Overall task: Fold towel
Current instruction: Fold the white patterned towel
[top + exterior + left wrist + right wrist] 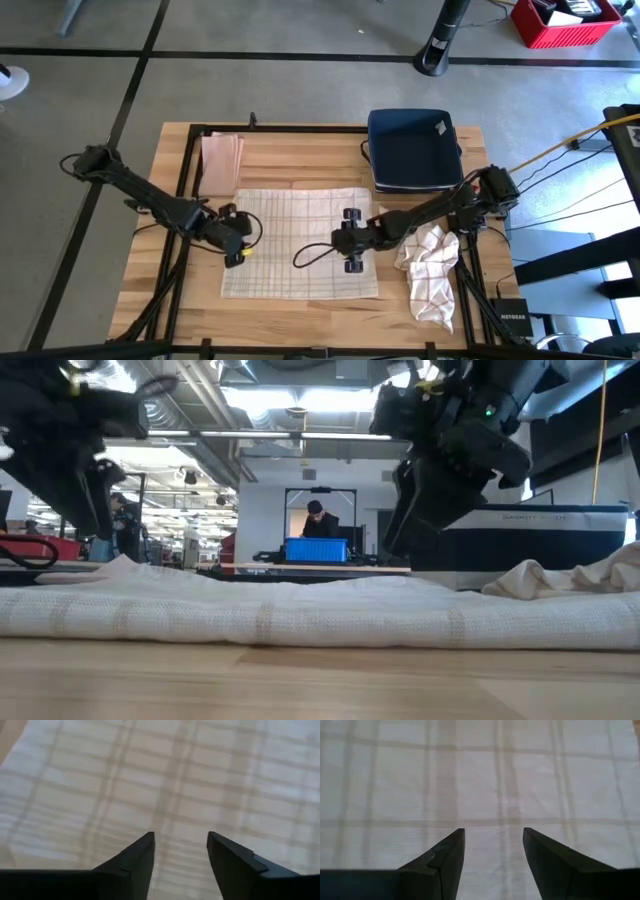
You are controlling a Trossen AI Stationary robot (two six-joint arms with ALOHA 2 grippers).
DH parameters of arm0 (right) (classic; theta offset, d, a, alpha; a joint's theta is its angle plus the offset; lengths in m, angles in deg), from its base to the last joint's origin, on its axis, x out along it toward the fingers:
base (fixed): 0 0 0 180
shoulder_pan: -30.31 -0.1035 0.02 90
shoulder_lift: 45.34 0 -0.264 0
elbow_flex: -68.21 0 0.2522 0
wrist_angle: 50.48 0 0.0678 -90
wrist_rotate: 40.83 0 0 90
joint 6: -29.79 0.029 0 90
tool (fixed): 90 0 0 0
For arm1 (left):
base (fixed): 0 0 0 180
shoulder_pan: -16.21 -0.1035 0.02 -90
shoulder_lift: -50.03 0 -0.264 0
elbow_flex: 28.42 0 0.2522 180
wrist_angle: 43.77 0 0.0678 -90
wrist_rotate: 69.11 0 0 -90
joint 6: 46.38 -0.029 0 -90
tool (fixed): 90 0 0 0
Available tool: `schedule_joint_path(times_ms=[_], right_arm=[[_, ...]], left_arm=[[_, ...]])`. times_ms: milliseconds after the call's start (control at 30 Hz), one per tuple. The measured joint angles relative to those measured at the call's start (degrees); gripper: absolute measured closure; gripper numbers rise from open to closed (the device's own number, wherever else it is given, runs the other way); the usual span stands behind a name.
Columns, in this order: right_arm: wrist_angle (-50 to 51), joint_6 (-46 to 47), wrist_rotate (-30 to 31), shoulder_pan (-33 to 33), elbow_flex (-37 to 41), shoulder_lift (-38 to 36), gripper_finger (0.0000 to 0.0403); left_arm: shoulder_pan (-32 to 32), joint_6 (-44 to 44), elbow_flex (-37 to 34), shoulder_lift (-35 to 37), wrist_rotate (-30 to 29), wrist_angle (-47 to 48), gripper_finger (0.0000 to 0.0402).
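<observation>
A white towel [300, 243] with thin checked lines lies spread flat on the wooden table [300, 160], near the middle. From the low view it looks like a long, flat strip of cloth [300, 615] with small bumps in it. The left gripper [236, 242] is over the left edge of the towel. Its two dark fingers [132, 867] are apart, with a gap between them, and nothing is in the gap. You can see the towel's lines [165, 795] right through that gap. The right gripper [351, 240] is over the right part of the towel, reaching in from the right side. Its fingers [445, 862] are apart too, and they hold nothing. Only flat checked cloth [490, 785] shows past them. Neither gripper touches the towel. A second cloth [428, 272] lies all crumpled on the right side of the table, just beside the flat towel. A dark blue bin [414, 150] sits at the far right part of the table. A pink folded cloth [221, 162] lies at the far left part, just beside the towel's corner. In the room behind the table, a person [320, 518] stands by a blue box [316, 549].
</observation>
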Motion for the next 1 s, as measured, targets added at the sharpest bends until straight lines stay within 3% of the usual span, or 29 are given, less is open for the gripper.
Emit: schedule_joint_path(times_ms=[200, 433, 633, 800, 1000], right_arm=[[2.4, -1.3, -4.1, 3.7, 0.0, 0.0, 0.0198], [6.7, -4.2, -8.4, 6.2, 0.0, 0.0, 0.0198], [9.7, -4.5, -9.6, 6.6, 0.0, 0.0, 0.0198], [10.5, -5.2, -9.7, 6.6, 0.0, 0.0, 0.0198], [15.9, -5.6, -10.3, 6.5, 0.0, -0.6, 0.0198]], left_arm=[[-5.8, -5.3, -0.9, -0.3, 6.7, 0.7, 0.0177], [-8.8, -15.7, -0.9, -4.9, 7.1, 3.0, 0.0167], [-10.3, -16.4, -0.9, -11.2, 11.8, 3.9, 0.0167], [-10.6, -18.0, -0.3, -15.7, 12.4, 3.7, 0.0166], [-11.0, -14.2, -0.4, -16.0, 12.8, 3.5, 0.0166]])
